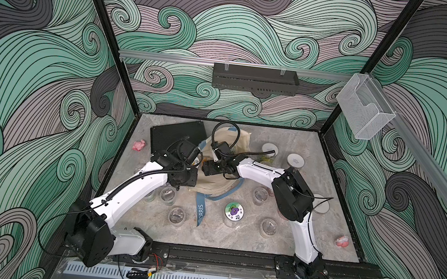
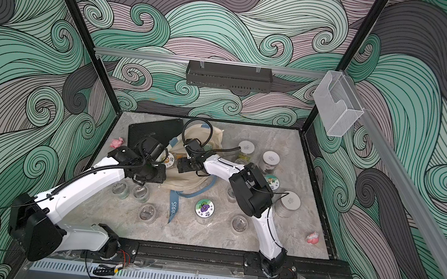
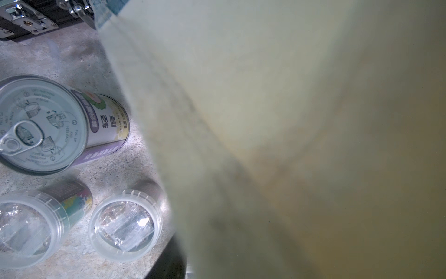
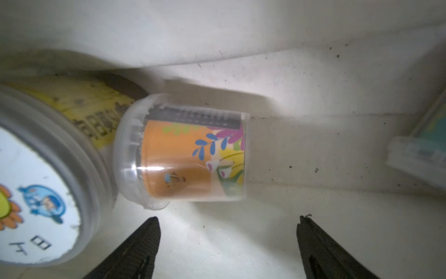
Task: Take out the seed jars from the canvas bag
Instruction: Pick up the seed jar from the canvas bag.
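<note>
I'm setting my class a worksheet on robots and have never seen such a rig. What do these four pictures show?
Two white robot arms are bolted at the near edge of a marble table; each ends in a two-fingered gripper. Two pictures come from two overhead cameras; the other two from cameras on the wrists. A cream canvas bag lies mid-table, with seed jars around it, one with a purple-flower lid, plus a black case and two pink toys. The right gripper reaches into the bag, open and empty, facing a small orange-labelled jar lying beside a larger white-lidded jar. The left gripper is at the bag's edge; its wrist view is mostly canvas, so its grip cannot be told.
</note>
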Controlling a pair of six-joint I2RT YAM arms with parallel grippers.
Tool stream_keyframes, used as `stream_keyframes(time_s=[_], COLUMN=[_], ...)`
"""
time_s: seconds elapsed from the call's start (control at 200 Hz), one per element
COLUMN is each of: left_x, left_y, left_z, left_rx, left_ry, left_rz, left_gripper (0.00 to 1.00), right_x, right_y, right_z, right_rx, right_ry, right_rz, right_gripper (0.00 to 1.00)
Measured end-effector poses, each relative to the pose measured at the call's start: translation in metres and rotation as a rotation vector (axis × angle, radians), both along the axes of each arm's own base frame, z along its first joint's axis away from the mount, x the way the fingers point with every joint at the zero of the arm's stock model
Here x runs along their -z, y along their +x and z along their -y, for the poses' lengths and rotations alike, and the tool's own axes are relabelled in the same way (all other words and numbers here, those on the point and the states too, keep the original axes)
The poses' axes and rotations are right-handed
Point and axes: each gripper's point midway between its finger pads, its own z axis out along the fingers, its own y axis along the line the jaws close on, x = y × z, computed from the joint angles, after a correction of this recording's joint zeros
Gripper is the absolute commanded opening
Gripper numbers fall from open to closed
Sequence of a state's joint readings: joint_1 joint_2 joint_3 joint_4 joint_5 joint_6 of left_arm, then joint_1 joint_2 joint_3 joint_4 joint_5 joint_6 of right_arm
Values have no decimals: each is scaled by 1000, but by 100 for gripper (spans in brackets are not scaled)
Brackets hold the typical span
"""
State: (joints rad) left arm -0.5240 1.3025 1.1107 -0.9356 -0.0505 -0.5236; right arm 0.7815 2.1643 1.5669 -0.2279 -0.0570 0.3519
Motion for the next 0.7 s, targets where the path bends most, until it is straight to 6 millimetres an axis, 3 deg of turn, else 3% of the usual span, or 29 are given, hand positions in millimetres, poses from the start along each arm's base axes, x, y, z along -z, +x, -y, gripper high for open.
stream_keyframes(time_s=[0.295,0.485,0.7], left_x=[-1,-6,-6], left_y=[0,2,2], left_z=[0,1,1], left_rx=[0,4,8], left_ry=[1,-3,-1], left_rz=[0,11,10], left_gripper=[44,44,44], right_x=[-20,-6,7], right_y=[14,22,24], right_z=[-19,-27,-24], right_rx=[1,14,39], right_ry=[53,43,18], right_rz=[35,18,-3], right_gripper=[99,99,83])
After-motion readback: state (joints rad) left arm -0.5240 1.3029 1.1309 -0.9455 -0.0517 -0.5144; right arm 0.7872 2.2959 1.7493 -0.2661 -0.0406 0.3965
